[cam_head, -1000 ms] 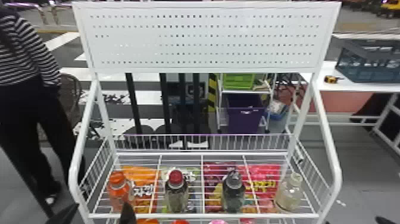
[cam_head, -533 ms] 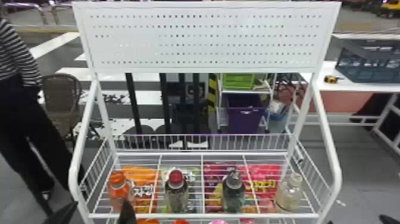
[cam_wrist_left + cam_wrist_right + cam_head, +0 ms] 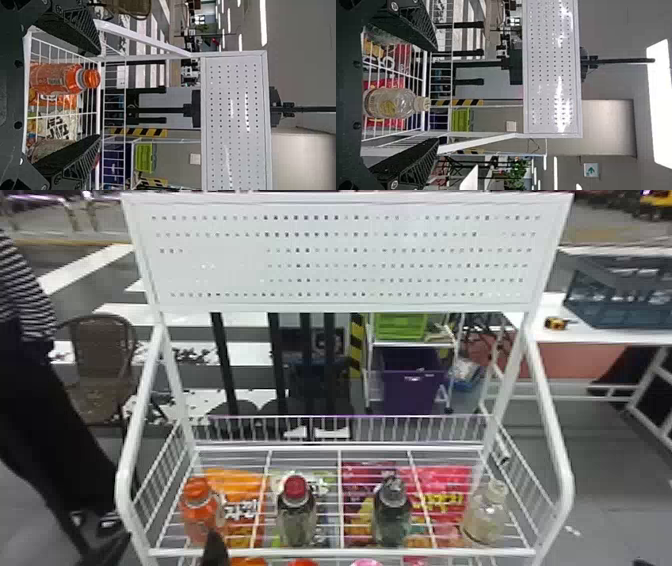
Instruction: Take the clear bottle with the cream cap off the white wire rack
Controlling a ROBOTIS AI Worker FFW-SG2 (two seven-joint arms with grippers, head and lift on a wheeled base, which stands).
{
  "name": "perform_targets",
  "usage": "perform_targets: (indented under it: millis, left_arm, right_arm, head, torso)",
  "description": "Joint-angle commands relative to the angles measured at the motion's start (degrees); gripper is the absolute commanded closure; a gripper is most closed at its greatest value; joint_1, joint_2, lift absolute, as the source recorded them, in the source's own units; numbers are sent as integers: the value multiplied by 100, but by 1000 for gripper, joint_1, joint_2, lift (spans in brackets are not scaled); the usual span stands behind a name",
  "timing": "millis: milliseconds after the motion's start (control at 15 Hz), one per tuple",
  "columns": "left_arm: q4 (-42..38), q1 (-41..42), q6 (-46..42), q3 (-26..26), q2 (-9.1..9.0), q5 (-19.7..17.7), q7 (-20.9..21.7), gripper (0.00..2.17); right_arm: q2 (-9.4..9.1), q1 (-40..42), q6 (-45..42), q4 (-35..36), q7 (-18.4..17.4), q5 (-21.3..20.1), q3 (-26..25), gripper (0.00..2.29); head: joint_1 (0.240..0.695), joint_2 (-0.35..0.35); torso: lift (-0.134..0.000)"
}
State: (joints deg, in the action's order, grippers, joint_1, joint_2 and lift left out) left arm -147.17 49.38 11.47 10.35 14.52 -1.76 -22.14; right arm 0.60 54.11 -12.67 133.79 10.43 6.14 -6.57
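Standing toward half past four in the head view, the cream-capped clear bottle [image 3: 484, 517] is faced by the right tool [image 3: 437, 94], spread wide, presumably for grasping clearance.

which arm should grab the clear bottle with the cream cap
Right, I'd judge. The clear bottle stands at the rack's right end, lined up between the right gripper's open fingers; the left gripper is over by the orange bottle.

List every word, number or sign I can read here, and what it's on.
Orange packet: white lettering, too blurred to read.
Red packet: yellow lettering, also too blurred.
Clear bottle: label print too small.
Background sign: a green arrow, no legible words.
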Motion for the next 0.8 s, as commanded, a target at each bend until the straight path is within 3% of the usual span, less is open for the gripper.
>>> perform_targets:
  millis: [0, 400, 733]
  left_arm:
    - [40, 20, -60, 29, 7, 44, -1, 144]
    - [49, 46, -25, 160, 16, 132, -10, 144]
    - [172, 37, -25, 196, 16, 158, -45, 144]
  right_arm:
    - [-16, -595, -73, -793, -164, -236, 112, 90]
    - [-8, -2449, -90, -3078, -392, -411, 287, 93]
    - [-16, -3504, -73, -4274, -586, -596, 419, 97]
  head:
    - [499, 0]
    - [499, 0]
    - [499, 0]
  torso:
    - [0]
    - [0]
    - [0]
